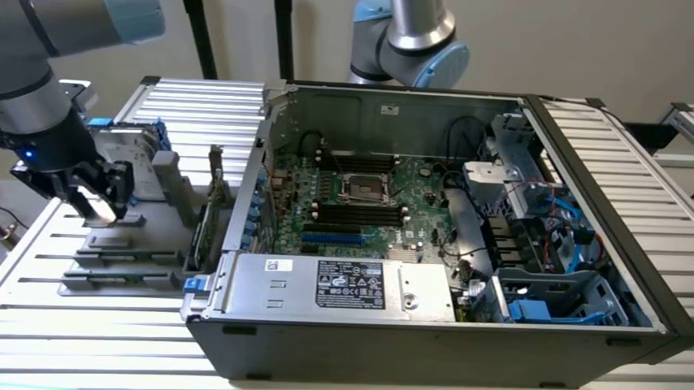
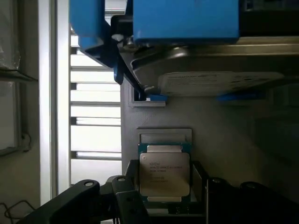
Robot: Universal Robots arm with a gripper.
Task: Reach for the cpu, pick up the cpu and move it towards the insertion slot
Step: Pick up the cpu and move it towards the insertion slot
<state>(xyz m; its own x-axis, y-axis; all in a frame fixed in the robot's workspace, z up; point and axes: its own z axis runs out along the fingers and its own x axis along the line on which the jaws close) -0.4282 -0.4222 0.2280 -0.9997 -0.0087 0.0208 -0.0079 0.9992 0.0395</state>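
Note:
The cpu point(image 2: 164, 173), a flat square chip with a silver top and a thin green rim, is held just above the grey fixture point(image 2: 224, 135) outside the case. My gripper point(image 2: 164, 198) is down over it. Its dark fingers point(image 2: 132, 198) press against the chip's two opposite edges, so it is shut on the cpu. In the exterior view the gripper point(image 1: 103, 207) stands low over the fixture at the exterior view's left, with the pale chip point(image 1: 104, 211) between its tips. The insertion slot point(image 1: 363, 187), a silver-framed socket with a dark centre, sits on the green motherboard point(image 1: 423, 183) inside the open case.
An upright silver hard drive with blue brackets point(image 2: 187, 28) stands on the fixture just beyond the cpu. The case wall point(image 1: 244, 203) lies between fixture and socket. Black memory slots point(image 1: 358, 215) flank the socket. A second arm point(image 1: 412, 41) stands behind the case.

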